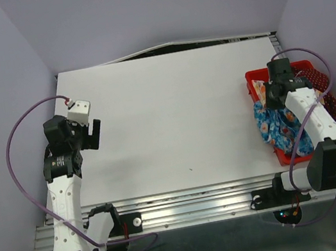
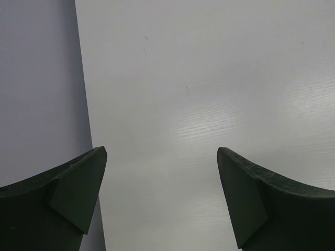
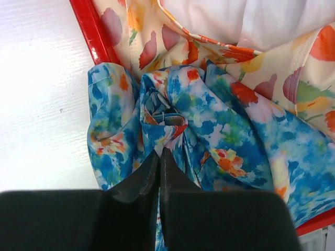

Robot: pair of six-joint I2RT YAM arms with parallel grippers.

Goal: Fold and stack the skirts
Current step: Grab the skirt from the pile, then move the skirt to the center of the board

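Right gripper (image 3: 159, 154) is down in the red tray (image 3: 91, 31) at the right edge of the worktop (image 1: 172, 112), jaws pinched together on a bunched fold of the blue skirt (image 3: 225, 120). Cream skirt (image 3: 157, 31) lies touching it. Dark red skirt (image 1: 321, 80) sits at the tray's far side. Left gripper (image 2: 161, 151) hovers over the worktop, jaws apart, nothing between.

Risks: the thin pinch may slip on lifting. The blue cloth may drag the cream skirt along or catch on the tray rim.
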